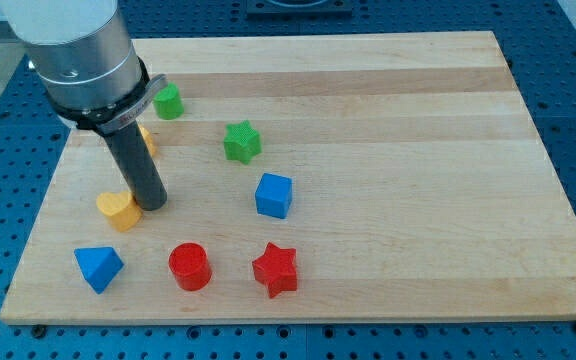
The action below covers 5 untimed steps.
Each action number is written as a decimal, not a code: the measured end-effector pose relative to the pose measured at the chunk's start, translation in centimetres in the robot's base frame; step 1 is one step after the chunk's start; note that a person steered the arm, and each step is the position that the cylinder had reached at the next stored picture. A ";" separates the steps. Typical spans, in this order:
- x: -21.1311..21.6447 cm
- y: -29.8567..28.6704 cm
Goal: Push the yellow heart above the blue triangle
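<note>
The yellow heart (118,211) lies at the view's left on the wooden board (388,120). The blue triangle (99,267) lies just below it, toward the view's bottom left. My tip (152,204) stands right against the heart's right side, touching or nearly touching it. The dark rod rises up and to the left into the grey arm body.
A red cylinder (190,266) and a red star (275,269) lie near the view's bottom. A blue cube (274,195) and a green star (241,141) lie in the middle. A green block (169,101) and a partly hidden orange block (147,139) sit by the arm.
</note>
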State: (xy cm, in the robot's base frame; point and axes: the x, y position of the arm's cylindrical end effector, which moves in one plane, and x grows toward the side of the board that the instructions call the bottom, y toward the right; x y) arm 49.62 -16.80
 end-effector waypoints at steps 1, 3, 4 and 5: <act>1.7 3.2; 2.3 1.4; 2.3 0.1; 2.3 -0.7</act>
State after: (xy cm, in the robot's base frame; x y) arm 51.93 -17.53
